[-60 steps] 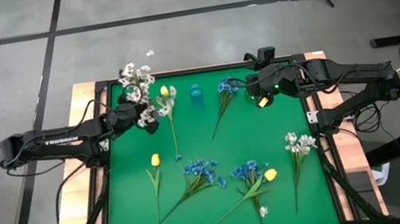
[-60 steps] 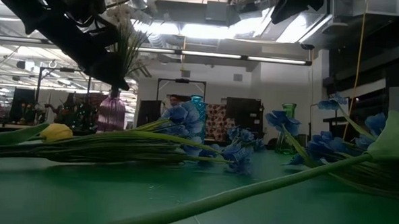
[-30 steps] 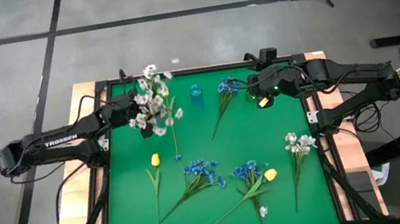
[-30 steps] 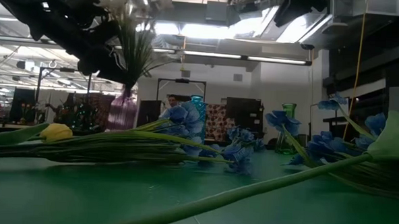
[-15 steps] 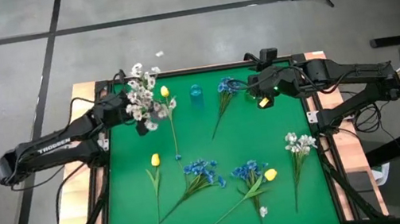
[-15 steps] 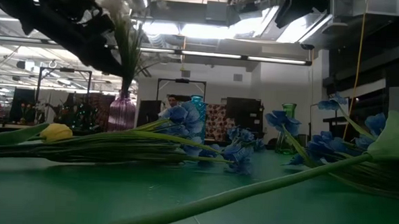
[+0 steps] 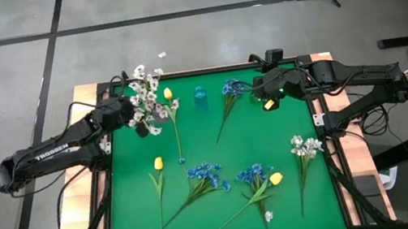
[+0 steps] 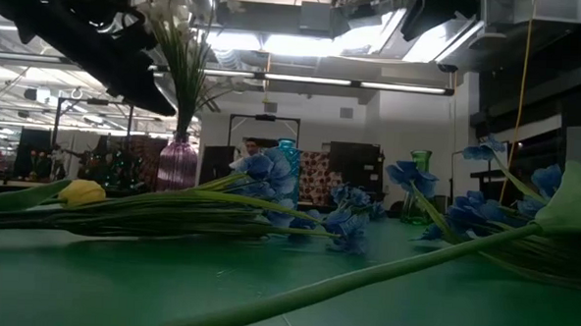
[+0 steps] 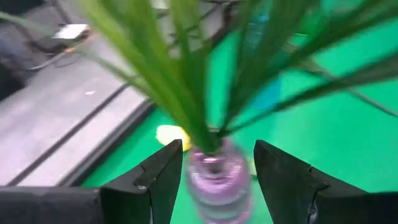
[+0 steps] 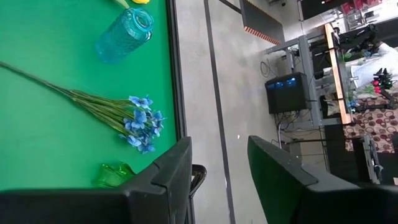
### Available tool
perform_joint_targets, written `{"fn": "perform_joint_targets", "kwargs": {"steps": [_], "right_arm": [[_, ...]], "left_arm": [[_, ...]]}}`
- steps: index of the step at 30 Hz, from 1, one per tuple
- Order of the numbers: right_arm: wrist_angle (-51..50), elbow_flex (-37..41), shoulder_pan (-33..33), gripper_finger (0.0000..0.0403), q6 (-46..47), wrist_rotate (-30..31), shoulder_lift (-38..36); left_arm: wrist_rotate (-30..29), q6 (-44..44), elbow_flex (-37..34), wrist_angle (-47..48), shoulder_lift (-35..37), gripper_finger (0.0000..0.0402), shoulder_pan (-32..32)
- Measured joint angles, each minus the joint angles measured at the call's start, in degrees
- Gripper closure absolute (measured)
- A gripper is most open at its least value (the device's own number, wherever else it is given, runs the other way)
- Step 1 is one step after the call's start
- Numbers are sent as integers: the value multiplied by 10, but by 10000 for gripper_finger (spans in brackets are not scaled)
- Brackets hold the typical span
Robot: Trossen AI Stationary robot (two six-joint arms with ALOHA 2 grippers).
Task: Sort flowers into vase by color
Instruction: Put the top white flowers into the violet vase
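Since a second ago the left gripper (image 9: 214,180) has barely moved, staying near the far left corner, and the white sprays (image 7: 146,99) have swung back and settled upright. From the low view, the nearest things are loose stems lying flat: a yellow bud (image 8: 81,192) and blue blooms (image 8: 342,216) across the green mat (image 7: 274,140). The high view shows two yellow buds, two blue clusters and one white spray (image 7: 304,146) in the near half, plus a third yellow stem and another blue stem (image 7: 230,90) farther back. Beyond them, the left gripper's fingers stand spread on either side of the pink vase (image 9: 219,180), not clearly touching it and holding nothing; the white stalks rise from its neck. A blue vase (image 7: 199,95) and a green vase (image 10: 115,174) stand empty along the far edge. The right gripper (image 10: 217,171) hovers parted and empty at the far right corner. My judgement: one white bunch is sorted; most stems remain.
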State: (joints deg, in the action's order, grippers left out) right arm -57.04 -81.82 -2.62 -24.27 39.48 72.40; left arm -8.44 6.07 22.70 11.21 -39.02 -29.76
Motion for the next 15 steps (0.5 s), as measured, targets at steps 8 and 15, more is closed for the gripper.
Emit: {"fn": "perform_joint_targets", "kwargs": {"steps": [8, 15], "right_arm": [[0, 0, 0, 247, 0, 0, 0], [0, 0, 0, 247, 0, 0, 0]], "left_arm": [[9, -10, 0, -31, 0, 205, 35], [-5, 3, 0, -75, 12, 205, 63]]}}
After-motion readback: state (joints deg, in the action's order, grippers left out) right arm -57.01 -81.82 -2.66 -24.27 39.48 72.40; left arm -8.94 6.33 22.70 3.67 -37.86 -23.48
